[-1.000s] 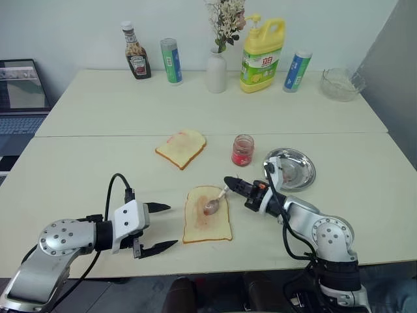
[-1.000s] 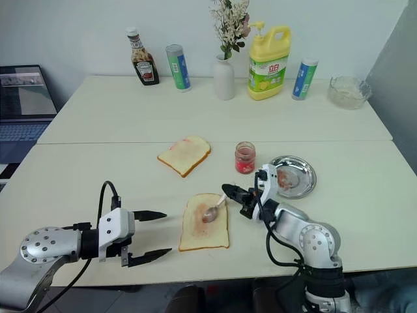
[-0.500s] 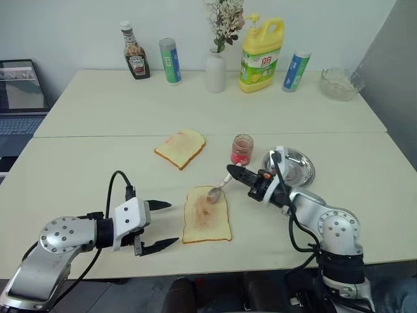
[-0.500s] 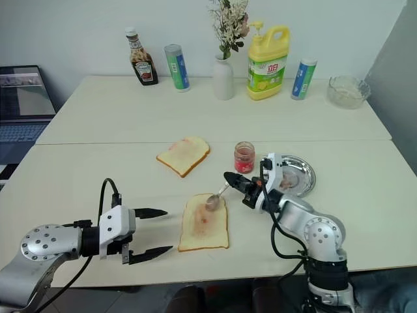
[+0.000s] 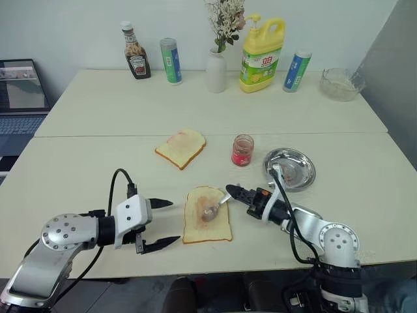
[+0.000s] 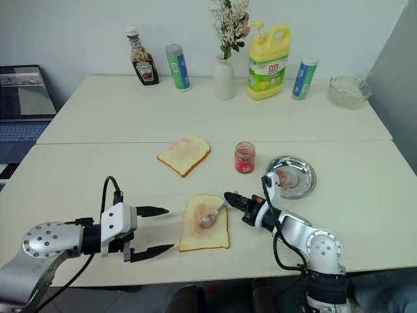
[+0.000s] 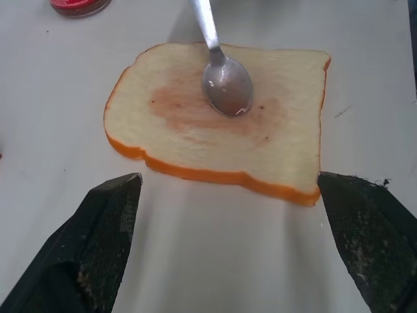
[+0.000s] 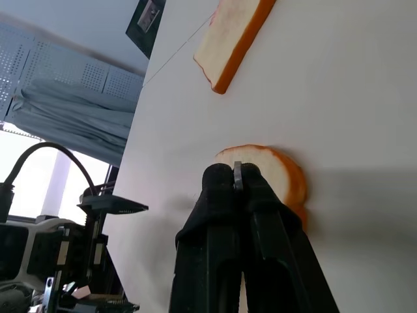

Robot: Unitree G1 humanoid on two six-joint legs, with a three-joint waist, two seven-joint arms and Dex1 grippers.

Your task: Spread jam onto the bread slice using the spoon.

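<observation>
My right gripper [image 5: 229,190] is pinching the spoon [image 5: 214,207] by its handle, bowl resting on the pinkish smear in the middle of the bread slice [image 5: 206,214]. Left gripper [image 5: 161,223] is spread wide, just beside the slice. The jam [image 5: 242,150] jar sits behind it.

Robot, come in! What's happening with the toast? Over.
Right end effector shut on small silver spoon. Bowl on smeared pale bread slice. Left end effector open beside it.

- Left tool [image 5: 158,223] held low, its two black fingers spread wide apart, pointing toward the right.
- Right tool [image 5: 232,191] pinched closed, reaching leftward.
</observation>
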